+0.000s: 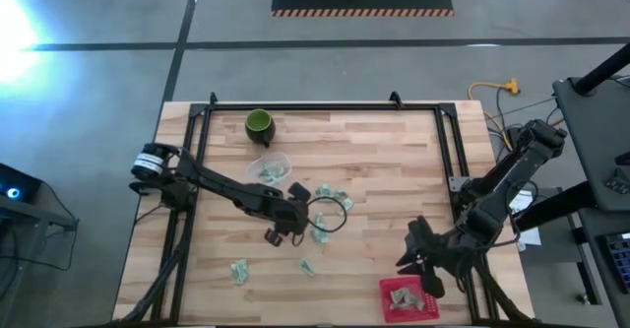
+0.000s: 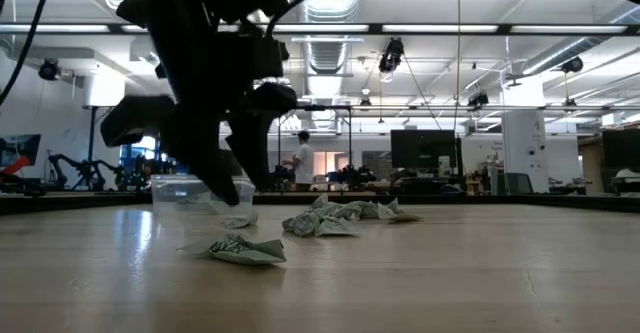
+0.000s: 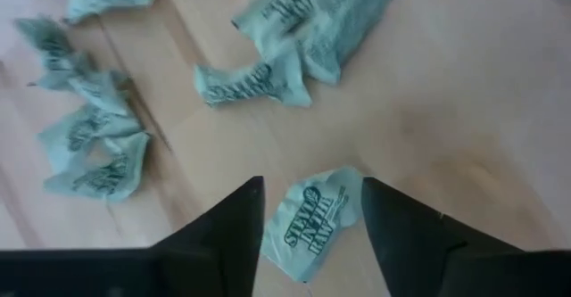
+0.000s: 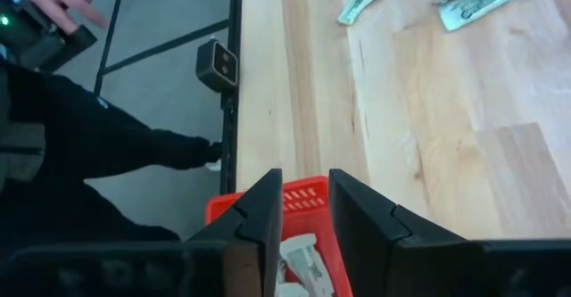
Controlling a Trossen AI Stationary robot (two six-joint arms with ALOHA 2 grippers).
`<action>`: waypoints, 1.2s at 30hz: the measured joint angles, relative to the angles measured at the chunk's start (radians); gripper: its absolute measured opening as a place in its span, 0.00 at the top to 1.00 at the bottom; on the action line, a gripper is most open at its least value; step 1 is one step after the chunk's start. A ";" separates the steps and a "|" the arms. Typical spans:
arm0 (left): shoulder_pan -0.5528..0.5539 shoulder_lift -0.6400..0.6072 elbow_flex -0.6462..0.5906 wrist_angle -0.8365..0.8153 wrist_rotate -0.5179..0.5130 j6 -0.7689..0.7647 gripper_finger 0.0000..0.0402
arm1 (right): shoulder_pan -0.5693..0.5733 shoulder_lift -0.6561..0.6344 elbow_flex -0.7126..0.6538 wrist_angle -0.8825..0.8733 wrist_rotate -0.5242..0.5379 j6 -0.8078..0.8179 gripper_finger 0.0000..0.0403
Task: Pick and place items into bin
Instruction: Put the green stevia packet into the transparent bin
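Several small pale green-and-white packets lie flat on the wooden table: a cluster [image 1: 322, 192] near the middle, one [image 1: 239, 269] and another [image 1: 307, 266] nearer the near edge. My left gripper [image 3: 310, 210] is open and points down over one packet [image 3: 314, 226], a finger on either side without touching it. In the low view its dark fingers [image 2: 232, 178] stand just above the tabletop. My right gripper [image 4: 306, 210] is open, holds nothing and hovers over the red bin [image 4: 223, 206] at the near right corner [image 1: 407, 298]. More packets [image 4: 299, 259] lie in the bin.
A dark green cup [image 1: 259, 123] stands near the far edge. A clear plastic tub [image 1: 268, 167] sits beside the cluster. A black cable loop [image 1: 335, 213] lies by the left gripper. A person's dark sleeve [image 4: 107, 145] shows past the near edge. Bare wood lies right of the cluster.
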 joint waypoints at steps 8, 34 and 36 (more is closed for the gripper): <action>0.001 0.063 0.026 -0.002 0.000 0.029 0.49 | 0.000 0.000 0.000 0.001 0.006 0.019 0.79; 0.064 0.092 0.074 -0.106 0.194 -0.130 0.70 | -0.003 0.001 0.000 0.001 0.033 -0.014 0.83; 0.066 0.092 0.074 -0.113 0.194 -0.133 0.74 | -0.003 0.001 0.000 0.001 0.034 -0.014 0.83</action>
